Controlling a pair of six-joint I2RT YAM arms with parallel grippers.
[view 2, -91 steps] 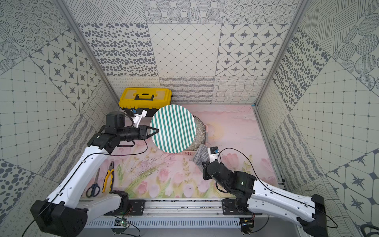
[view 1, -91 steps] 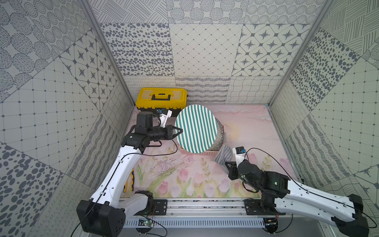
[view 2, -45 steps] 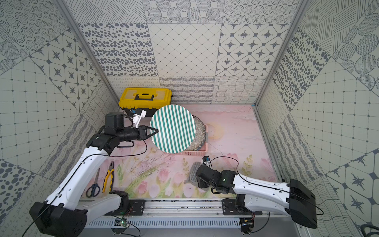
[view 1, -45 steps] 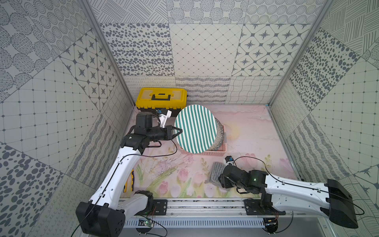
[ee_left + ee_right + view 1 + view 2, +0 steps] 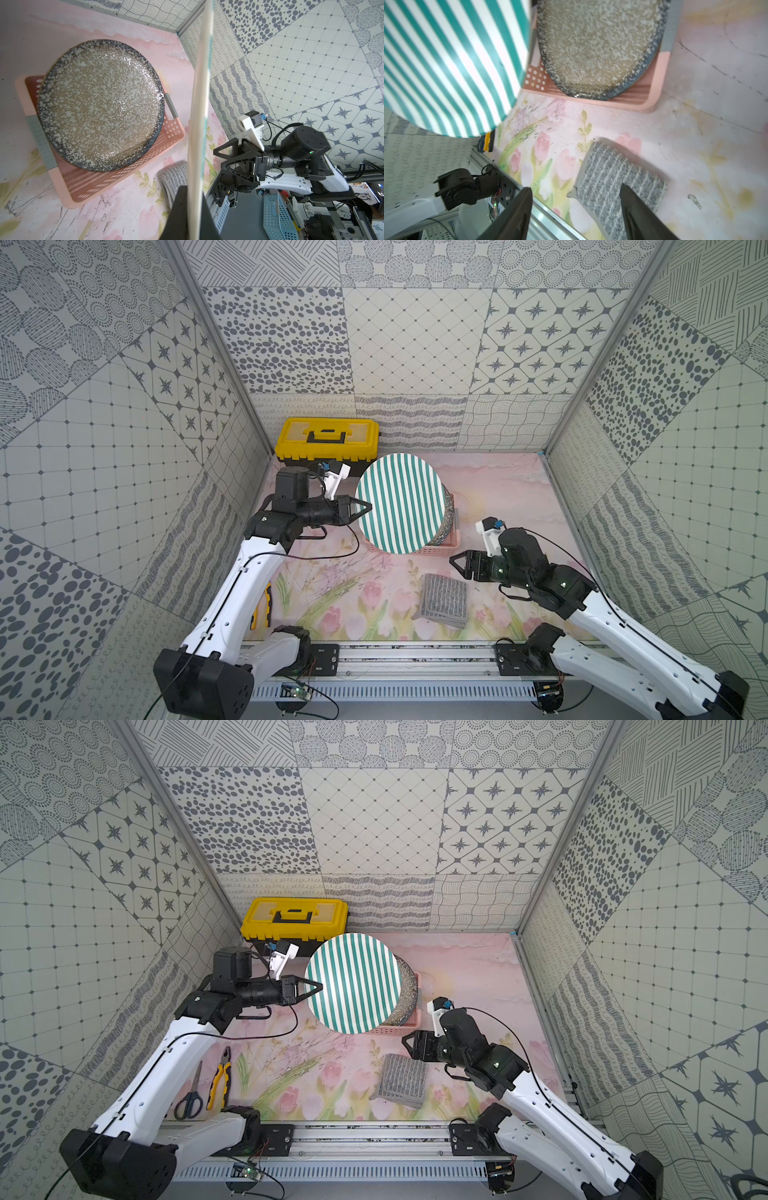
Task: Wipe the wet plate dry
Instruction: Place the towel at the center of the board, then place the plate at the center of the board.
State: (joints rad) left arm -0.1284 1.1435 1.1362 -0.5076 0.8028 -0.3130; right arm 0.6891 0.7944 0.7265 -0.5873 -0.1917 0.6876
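Clamping round green-striped plate (image 5: 400, 502): left end effector (image 5: 367, 506) | right end effector (image 5: 456, 568): spread wide

Top views: mounted high at the front, facing down and inward, far enough back to frame the whole worktop (image 5: 498, 489).
Left wrist view: close behind the left gripper (image 5: 193, 195), sighting edge-on along the striped plate (image 5: 200, 93) toward the right arm (image 5: 301, 145).
Right wrist view: close behind the right gripper (image 5: 575, 187), facing down at the cloth (image 5: 618, 178).
Shared: every view shows the speckled plate (image 5: 99, 104) in its basket (image 5: 87, 187).
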